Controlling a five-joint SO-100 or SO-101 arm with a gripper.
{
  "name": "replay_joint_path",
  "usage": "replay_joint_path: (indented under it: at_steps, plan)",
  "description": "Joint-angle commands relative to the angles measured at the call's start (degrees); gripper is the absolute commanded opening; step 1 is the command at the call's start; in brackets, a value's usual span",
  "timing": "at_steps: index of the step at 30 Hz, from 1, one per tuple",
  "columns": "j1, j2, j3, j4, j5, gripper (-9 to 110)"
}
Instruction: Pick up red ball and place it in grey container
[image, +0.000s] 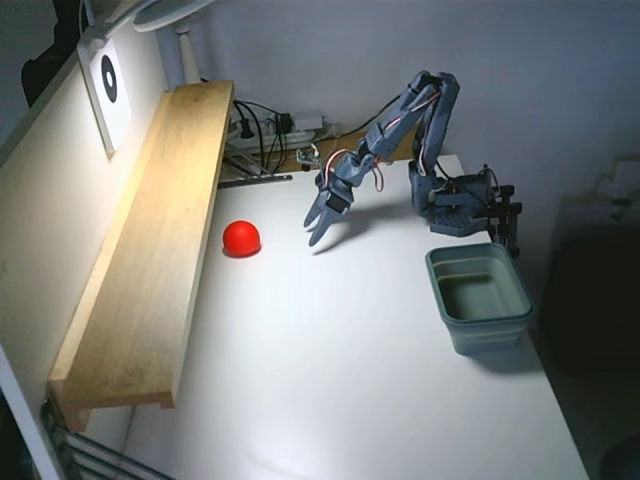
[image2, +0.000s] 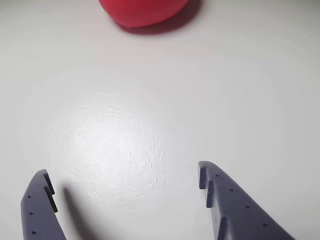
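Wrist view, near edge: gripper (image2: 122, 175) fingers spread wide, nothing between them, bare white table (image2: 150, 125) under them. Red ball (image2: 142, 11) sits further ahead at the top edge, partly cut off, apart from the fingertips. Fixed view: gripper (image: 320, 228) tips low over the table, ball (image: 241, 239) to their left, just beside the wooden shelf (image: 150, 250). Grey container (image: 479, 297) stands empty at right, well apart from the ball, in front of the arm base (image: 460, 205).
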Motion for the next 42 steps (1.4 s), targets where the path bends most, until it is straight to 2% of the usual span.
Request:
replay_joint_path:
  at_steps: [1, 20, 42]
  plan:
    - [0.0, -3.19, -5.34, -2.93, 0.18, 38]
    - [0.0, -21.01, -22.09, -3.99, 0.18, 38]
    - [0.0, -40.62, -48.99, 3.29, 0.18, 38]
